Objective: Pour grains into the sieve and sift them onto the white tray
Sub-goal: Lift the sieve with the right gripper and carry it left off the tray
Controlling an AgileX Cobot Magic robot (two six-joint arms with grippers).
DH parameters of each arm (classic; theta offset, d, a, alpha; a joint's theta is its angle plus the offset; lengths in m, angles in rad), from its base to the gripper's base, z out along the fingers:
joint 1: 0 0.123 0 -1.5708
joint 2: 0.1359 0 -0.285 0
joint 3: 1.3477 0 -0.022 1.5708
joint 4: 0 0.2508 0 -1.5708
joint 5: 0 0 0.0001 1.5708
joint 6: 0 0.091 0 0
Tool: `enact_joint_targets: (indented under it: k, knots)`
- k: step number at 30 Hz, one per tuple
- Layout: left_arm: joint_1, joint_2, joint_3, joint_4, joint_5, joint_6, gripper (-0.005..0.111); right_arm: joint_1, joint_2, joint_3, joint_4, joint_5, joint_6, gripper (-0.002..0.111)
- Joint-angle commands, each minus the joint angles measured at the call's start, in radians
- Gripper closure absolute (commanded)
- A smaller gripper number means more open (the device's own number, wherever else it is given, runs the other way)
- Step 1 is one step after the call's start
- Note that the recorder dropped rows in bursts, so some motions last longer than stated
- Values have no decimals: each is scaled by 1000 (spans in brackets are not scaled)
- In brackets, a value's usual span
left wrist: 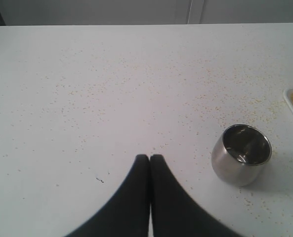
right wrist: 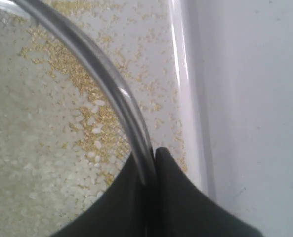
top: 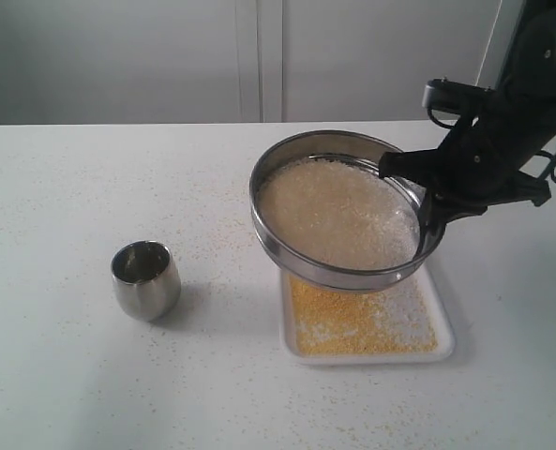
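The right gripper pinches the rim of the sieve, holding the wide steel ring slightly tilted over the far end of the white tray. Coarse, pale whitish grains blanket its grey mesh. Fine golden-yellow bits lie spread across the tray beneath, thickest on its left half. Stray specks dot the table. The left gripper, fingers pressed together, hovers high over the table, well away from the small steel cup, which stands upright left of the tray.
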Motion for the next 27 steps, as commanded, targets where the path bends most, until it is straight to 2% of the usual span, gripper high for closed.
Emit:
enact_joint_targets:
  k: [1, 27]
  knots:
    - [2, -8, 5, -4, 2, 2, 107, 0, 43, -71, 67, -11, -1, 108]
    - [2, -8, 5, -4, 2, 2, 107, 116, 422, -562, 91, 10, 140, 108]
